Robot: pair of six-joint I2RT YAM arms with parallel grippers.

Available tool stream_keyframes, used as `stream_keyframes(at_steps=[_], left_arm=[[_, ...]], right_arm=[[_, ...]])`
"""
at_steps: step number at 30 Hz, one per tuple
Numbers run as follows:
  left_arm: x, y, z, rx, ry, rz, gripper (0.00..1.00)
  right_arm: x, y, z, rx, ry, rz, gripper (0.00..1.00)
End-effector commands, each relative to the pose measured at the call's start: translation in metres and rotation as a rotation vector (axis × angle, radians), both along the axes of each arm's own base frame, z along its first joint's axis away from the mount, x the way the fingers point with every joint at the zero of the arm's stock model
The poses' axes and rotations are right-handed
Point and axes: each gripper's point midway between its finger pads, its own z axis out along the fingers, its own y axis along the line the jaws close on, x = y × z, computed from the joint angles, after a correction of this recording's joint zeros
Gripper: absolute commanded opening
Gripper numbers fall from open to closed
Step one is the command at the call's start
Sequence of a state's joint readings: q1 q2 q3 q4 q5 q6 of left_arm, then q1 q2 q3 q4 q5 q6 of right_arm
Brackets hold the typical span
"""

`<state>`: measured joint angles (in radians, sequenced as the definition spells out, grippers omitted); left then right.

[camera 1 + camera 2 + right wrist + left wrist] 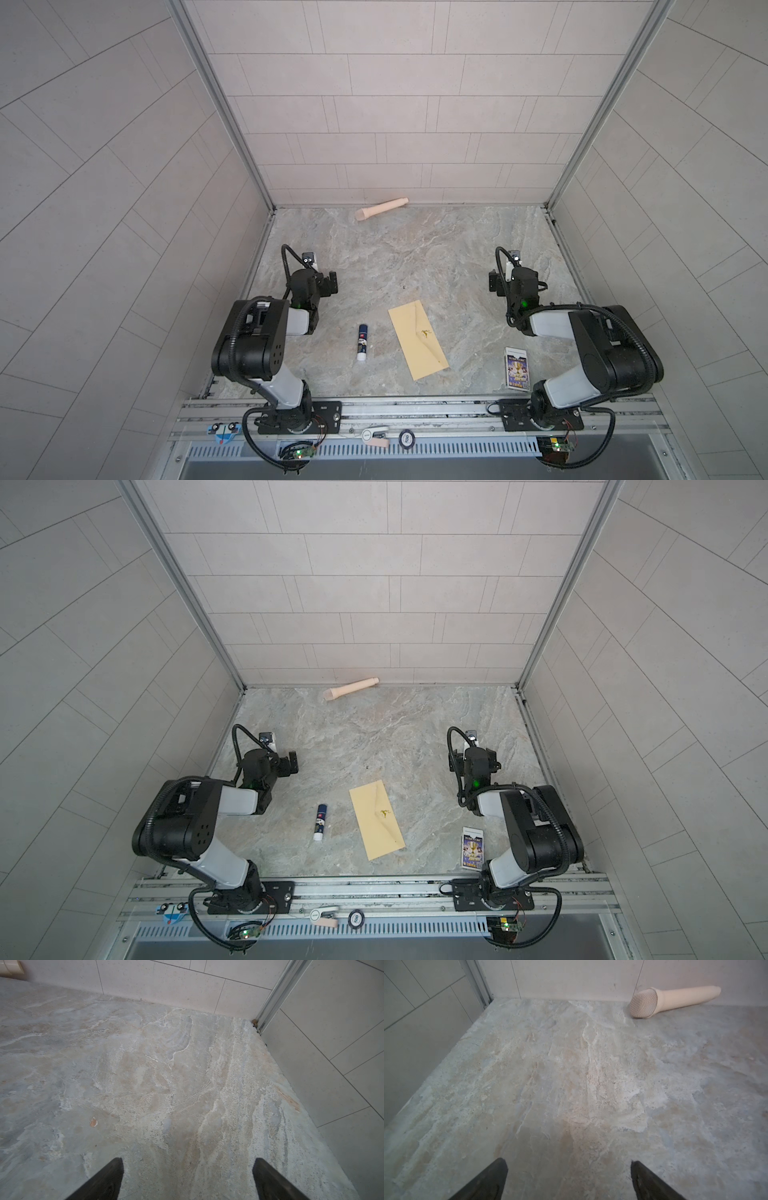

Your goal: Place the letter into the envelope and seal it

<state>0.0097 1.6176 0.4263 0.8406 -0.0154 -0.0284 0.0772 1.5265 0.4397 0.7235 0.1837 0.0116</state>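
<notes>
The yellow-tan envelope (417, 340) (377, 820) lies flat and slanted on the stone tabletop near the front middle. Its pointed flap is folded down onto its body, with a small dark-yellow mark by the tip. The letter shows in no view. My left gripper (327, 277) (290, 759) (569, 1162) hovers open at the left, well behind the envelope, with only bare tabletop between its fingers. My right gripper (498, 279) (456, 757) (188, 1161) hovers open at the right, likewise far from the envelope and holding nothing.
A glue stick (362, 342) (320, 821) lies just left of the envelope. A small printed card box (517, 368) (472, 848) sits at the front right beside the right arm. A beige microphone-shaped object (381, 208) (670, 1001) rests against the back wall. Tiled walls enclose three sides.
</notes>
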Motion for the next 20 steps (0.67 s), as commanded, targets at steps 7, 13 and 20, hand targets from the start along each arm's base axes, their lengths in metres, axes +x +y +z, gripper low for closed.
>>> stream_keyframes(at_steps=[7, 13, 20], left_arm=[[0.0060, 0.0028, 0.0113, 0.007, -0.044, 0.020, 1.00], [0.0057, 0.0017, 0.0117, 0.009, -0.045, 0.017, 1.00], [0.0058, 0.0020, 0.0119, 0.012, -0.045, 0.018, 1.00]], right_arm=[[0.0067, 0.0022, -0.0067, 0.007, 0.046, 0.012, 1.00], [0.0075, 0.0037, -0.0072, 0.006, 0.048, 0.020, 1.00], [0.0080, 0.0034, -0.0066, 0.009, 0.046, 0.019, 1.00]])
